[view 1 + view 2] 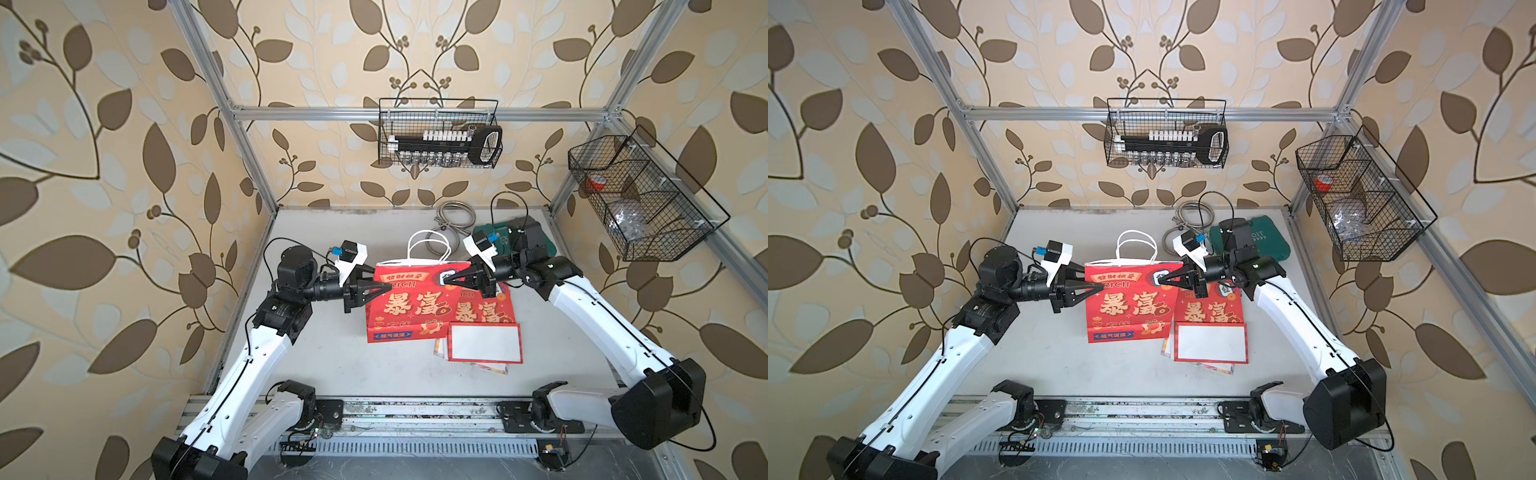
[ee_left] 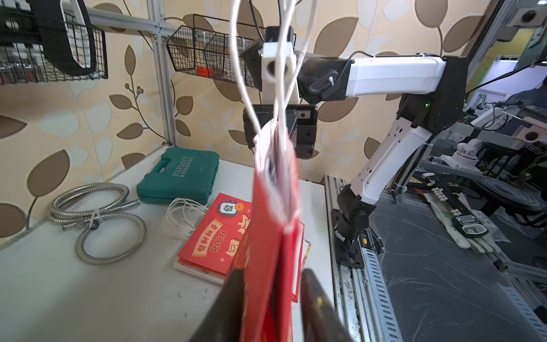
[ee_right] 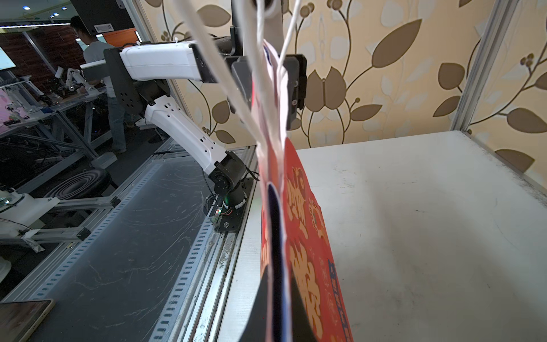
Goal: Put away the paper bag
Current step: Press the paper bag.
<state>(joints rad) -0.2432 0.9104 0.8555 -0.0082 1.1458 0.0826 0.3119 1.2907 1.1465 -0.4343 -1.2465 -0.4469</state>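
Over the table [image 1: 316, 365] the bag [image 1: 395, 309] is held upright between the two arms, just beside a flat pile [image 1: 478, 311] of similar bags. By the look of it the pick-up is done, while the putting away itself is all left to do. The right gripper [image 1: 446, 279] is clamped on one end of the bag's top edge, and the left gripper [image 1: 384, 286] straddles the other end with a finger [image 2: 319, 302] on either side, though I cannot tell whether it pinches the paper or only brackets it.
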